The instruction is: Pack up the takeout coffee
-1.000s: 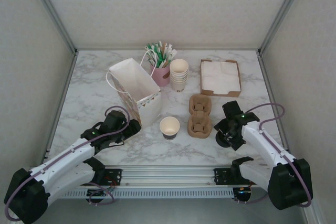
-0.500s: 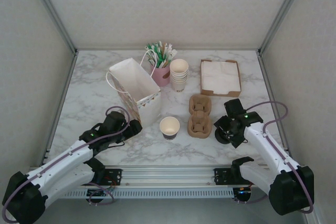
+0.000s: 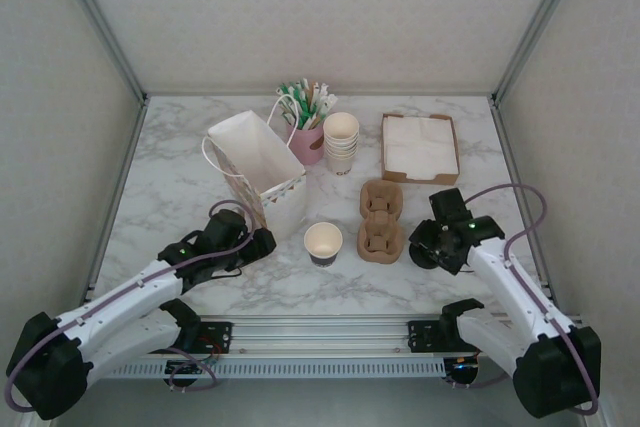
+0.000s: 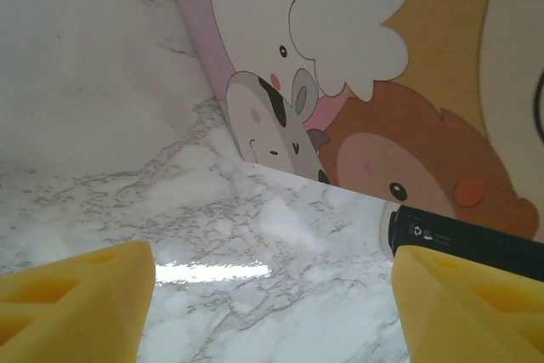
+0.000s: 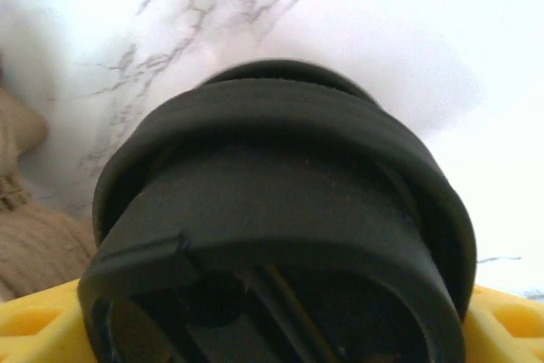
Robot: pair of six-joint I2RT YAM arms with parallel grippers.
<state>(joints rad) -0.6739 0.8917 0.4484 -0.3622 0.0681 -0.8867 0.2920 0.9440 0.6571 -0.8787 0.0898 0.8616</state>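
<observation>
Front and centre on the table (image 3: 180, 177) stands the cup (image 3: 323, 242), with the bag (image 3: 262, 172) just to its left and the carriers (image 3: 381, 222) just to its right. Right of those, the lid (image 5: 280, 210) sits between the fingers of the right gripper (image 3: 430, 250). Along the back, left to right: the holder (image 3: 308, 139), the cup stack (image 3: 341, 142) just beside it, then the napkin box (image 3: 419, 147).
</observation>
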